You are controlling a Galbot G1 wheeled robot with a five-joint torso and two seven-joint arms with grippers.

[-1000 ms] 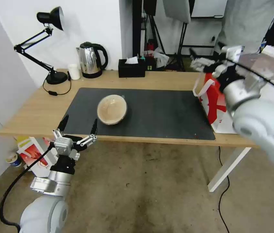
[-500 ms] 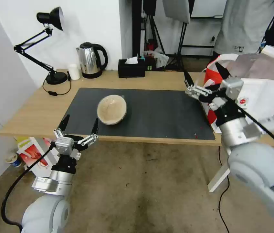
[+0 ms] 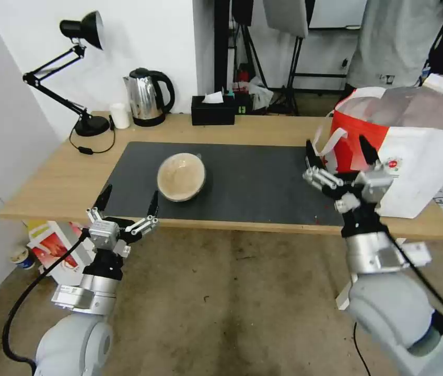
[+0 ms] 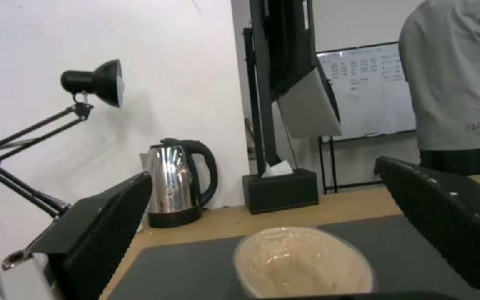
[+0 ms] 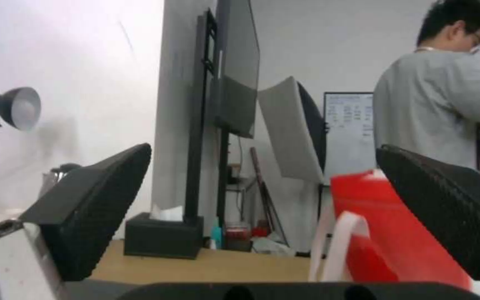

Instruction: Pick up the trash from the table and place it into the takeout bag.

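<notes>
At frame right the empty right pincer (image 3: 340, 162) gapes beside the takeout bag (image 3: 420, 156); lower left, the left pincer (image 3: 126, 201) gapes before the tan bowl (image 3: 181, 176).

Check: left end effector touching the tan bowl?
Apart. Head view shows the open left end effector at the table's near edge, with dark mat between it and the tan bowl.
</notes>
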